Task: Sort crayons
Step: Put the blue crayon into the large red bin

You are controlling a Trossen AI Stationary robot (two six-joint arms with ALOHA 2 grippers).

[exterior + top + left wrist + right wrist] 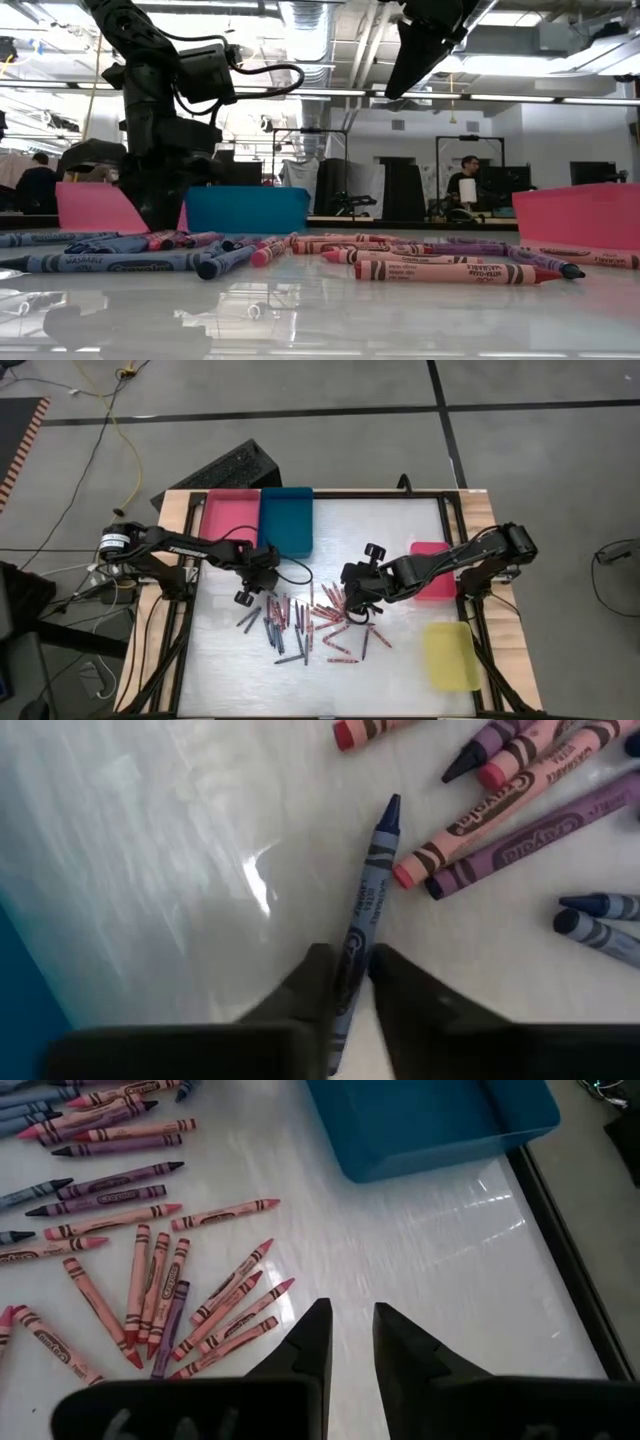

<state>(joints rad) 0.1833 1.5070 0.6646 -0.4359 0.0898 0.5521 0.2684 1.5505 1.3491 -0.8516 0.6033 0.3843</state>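
Observation:
Several crayons (320, 622), red, pink, purple and blue, lie scattered flat on the white table top. My left gripper (246, 596) is down at the left edge of the scatter, shut on one blue crayon (372, 880). Beside that crayon lie pink and purple crayons (520, 810). My right gripper (352, 586) hangs high above the right part of the scatter. Its fingers (312, 1342) stand a little apart with nothing between them, over bare table next to the red crayons (215, 1305). My left gripper pinches the blue crayon's two long sides between its two fingers, on the crayon's back part near the blunt end (350, 955). The fingers come steeply from above. The crayon lies flat on the table, its tip (391, 808) pointing away from the gripper.
A pink tray (230, 512) and a blue tray (287, 520) stand at the far left. A red-pink tray (436, 575) sits at the right edge under the right arm, and a yellow tray (452, 656) lies near right. Bare table shows at the far middle and the near left.

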